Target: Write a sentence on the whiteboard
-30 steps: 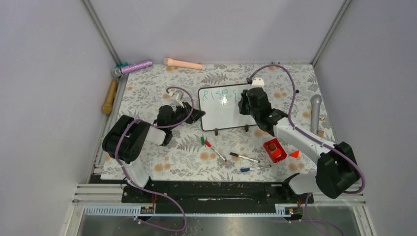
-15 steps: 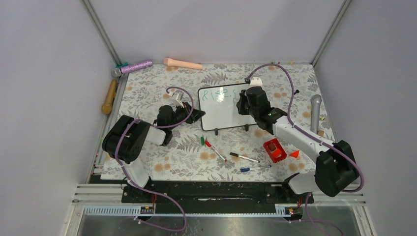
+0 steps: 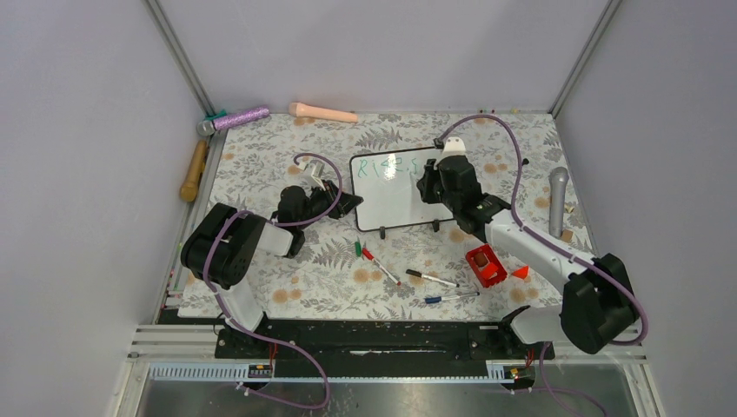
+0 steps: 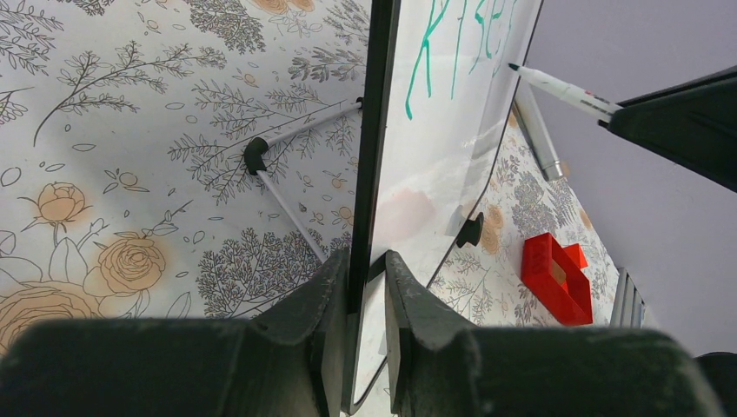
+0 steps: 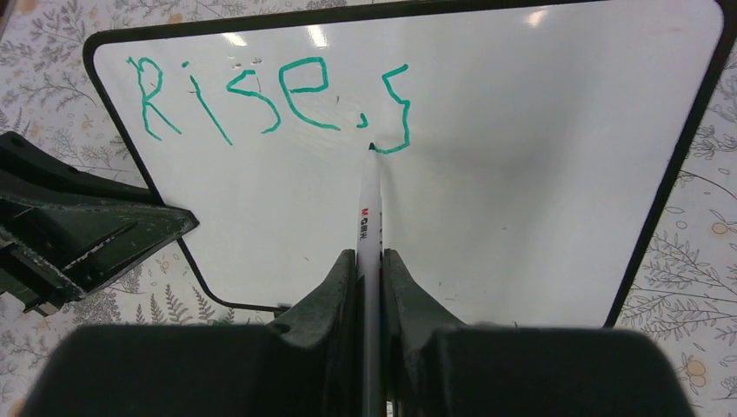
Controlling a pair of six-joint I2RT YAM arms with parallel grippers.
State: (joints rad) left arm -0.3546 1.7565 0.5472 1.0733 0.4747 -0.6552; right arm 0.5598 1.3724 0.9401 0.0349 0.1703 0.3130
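Set toward the far middle of the table (image 3: pixel 261 165), between the two arms: the whiteboard (image 3: pixel 391 195), propped on its feet and leaning back, long axis running left to right, written face turned up and toward the arm bases, tops of the letters at the far edge. Clamped at its left edge by the left fingers (image 4: pixel 368 261), closed on the frame from both sides, so steadied for writing. Filled only along the top left: the sentence (image 5: pixel 269 95) in green, reading "Rise," plus a single "s" beside the comma. Judged early in the job: one word and one letter down, the rest of that word and whatever follows to come, with the right side and the whole lower part of the board bare. Pinched tight between the right fingers (image 5: pixel 369 265): the pen (image 5: pixel 369 200), long axis straight out from the grip, tip aimed away at the board and resting at the tail of the "s", or just off it.
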